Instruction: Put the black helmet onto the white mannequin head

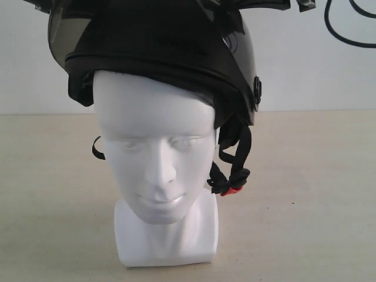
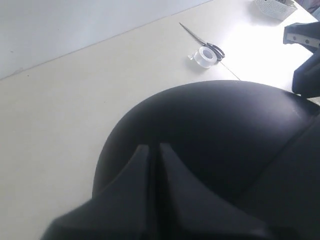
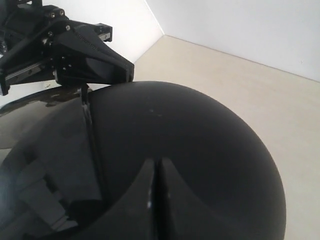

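Currently: the black helmet (image 1: 158, 53) sits on the crown of the white mannequin head (image 1: 155, 147). The head stands upright on its base on the table (image 1: 305, 194), clear of every table edge that the exterior view shows.

Seating is shallow and crooked. The rim rides high over the brow on the left arm's side and drops lower on the right arm's side, so the forehead is bare. The visor (image 1: 59, 29) is flipped up. The chin straps (image 1: 235, 176) hang loose on the right arm's side, with the red buckle tab (image 1: 232, 190) beside the neck, unfastened.

Left gripper (image 2: 154, 150): fingers pressed together, tips over the dome. Cannot tell whether they touch the shell or nip anything thin.

Right gripper (image 3: 156, 165): fingers pressed together, tips over the dome too.

Key relation: the helmet lies straight below both sets of fingertips and the head straight below the helmet, one vertical stack. Neither arm is clearly nearer; each stands over its own half of the shell.

Judgement: the high side is the left arm's, so the levelling push down falls to it while the right steadies. An off-centre push could tip the head on its small base.

Off-task: scissors (image 2: 202, 42) and tape roll (image 2: 205, 56) lie on the table, well apart from the helmet.
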`<state>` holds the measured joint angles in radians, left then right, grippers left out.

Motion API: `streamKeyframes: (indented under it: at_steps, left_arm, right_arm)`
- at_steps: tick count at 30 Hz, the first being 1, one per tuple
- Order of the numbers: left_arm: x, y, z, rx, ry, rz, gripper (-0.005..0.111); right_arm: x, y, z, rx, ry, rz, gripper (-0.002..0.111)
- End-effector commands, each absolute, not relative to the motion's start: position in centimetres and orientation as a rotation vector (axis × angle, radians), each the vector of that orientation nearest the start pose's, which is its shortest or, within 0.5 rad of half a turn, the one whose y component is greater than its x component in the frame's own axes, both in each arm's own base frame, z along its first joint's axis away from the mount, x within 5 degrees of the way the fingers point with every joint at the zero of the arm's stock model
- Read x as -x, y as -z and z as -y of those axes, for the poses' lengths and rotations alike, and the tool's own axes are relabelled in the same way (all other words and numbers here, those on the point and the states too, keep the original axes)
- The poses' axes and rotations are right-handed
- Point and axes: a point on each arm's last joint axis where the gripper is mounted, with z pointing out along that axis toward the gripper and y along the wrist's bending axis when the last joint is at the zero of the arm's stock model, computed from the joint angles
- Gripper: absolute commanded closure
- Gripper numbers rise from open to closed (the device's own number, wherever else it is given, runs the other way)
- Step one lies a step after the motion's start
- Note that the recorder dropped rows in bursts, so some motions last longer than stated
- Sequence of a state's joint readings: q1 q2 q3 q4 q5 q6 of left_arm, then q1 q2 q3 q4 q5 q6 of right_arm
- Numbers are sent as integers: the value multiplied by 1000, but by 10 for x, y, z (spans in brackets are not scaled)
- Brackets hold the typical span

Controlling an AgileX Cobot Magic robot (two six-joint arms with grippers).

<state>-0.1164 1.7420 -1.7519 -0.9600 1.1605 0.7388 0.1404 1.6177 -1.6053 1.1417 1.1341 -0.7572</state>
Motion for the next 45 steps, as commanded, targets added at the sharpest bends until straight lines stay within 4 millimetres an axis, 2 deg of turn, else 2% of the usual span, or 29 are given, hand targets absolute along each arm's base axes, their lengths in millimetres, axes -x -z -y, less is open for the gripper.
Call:
streamKeyframes:
  at_steps: [1,13,16,19,21,25,28,38,45]
  left_arm:
    - [-355,-394,120,-817,997,-2134,102]
    - [-355,-394,120,-787,1012,-2152,102]
    - [-353,-395,118,-794,976,-2165,102]
    - [-342,-394,114,-796,929,-2204,102]
    - [-335,-395,114,-791,946,-2203,102]
    - [-321,-397,112,-807,939,-2195,102]
    - [-314,-392,111,-807,946,-2216,102]
    - [-287,-378,107,-826,961,-2249,102]
    - [-276,-379,106,-825,961,-2248,102]
  right_arm:
    - [-322,-413,-123,738,-1174,-1998,109]
    - [-318,-419,-126,723,-1276,-1960,109]
    - [-312,-418,-139,775,-1287,-1966,109]
    - [-299,-416,-165,862,-1323,-1981,109]
    - [-296,-416,-170,869,-1341,-1987,109]
    - [-289,-424,-168,864,-1340,-1974,109]
    - [-280,-433,-166,852,-1339,-1966,109]
    - [-273,-438,-163,836,-1314,-1997,109]
    - [-259,-436,-182,931,-1304,-2020,109]
